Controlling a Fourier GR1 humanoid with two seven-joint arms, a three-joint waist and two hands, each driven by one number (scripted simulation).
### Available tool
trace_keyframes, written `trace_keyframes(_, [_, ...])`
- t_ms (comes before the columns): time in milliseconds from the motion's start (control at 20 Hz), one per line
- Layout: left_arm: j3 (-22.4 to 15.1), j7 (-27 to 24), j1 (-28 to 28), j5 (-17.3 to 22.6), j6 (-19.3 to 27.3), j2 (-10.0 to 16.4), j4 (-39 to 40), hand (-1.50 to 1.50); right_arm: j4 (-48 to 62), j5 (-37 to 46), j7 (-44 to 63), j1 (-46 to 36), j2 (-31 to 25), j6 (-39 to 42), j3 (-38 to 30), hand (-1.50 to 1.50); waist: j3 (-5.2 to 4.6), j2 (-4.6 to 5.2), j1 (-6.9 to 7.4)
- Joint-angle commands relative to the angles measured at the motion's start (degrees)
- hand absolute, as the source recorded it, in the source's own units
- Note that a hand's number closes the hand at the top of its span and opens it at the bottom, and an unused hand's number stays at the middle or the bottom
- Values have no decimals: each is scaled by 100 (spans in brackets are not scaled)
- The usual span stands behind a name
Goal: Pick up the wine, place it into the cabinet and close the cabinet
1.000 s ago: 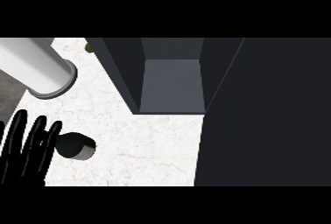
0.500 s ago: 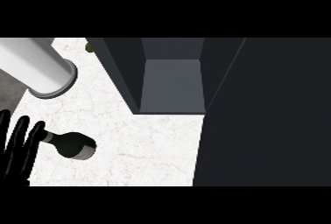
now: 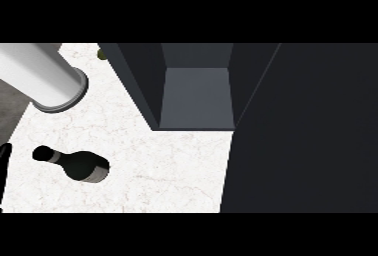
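Left hand point(image 3: 4, 167): only a thin black sliver at the view's left edge, low down; cannot tell whether its fingers are spread or curled. It is not touching the wine point(image 3: 76, 163). Right hand not seen. Wine bottle just right of that sliver, free on the white marble counter point(image 3: 162, 170), neck pointing to the view's left. Grey cylinder point(image 3: 46, 75) above it, well apart. Cabinet point(image 3: 196, 97) further right, open, grey inside showing. Broad dark panel point(image 3: 303, 130) fills the right side
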Motion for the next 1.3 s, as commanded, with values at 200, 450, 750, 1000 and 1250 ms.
trace_keyframes(200, [1169, -194, 58, 945, -282, 78, 346, -150, -815, -138, 649, 48, 73, -132, 208, -150, 1, 0, -16])
trace_keyframes(450, [1896, -947, -161, 1322, -989, 334, 1715, -150, -278, -474, 253, -224, 63, -2, -279, -150, 2, 10, -15])
trace_keyframes(750, [2058, -1100, -415, 1270, -1338, 489, 2834, -150, 2, -8, 551, -743, 167, -179, 51, -150, 0, 14, -12])
trace_keyframes(1000, [2169, -1361, -651, 1065, -1521, 576, 3602, -150, -394, 262, 608, -400, 286, -257, 348, -150, 1, 10, -32])
trace_keyframes(1250, [2065, -1845, -801, 732, -1832, 581, 4551, -150, -431, -232, 702, -524, 145, -126, -104, -150, 1, 14, -38])
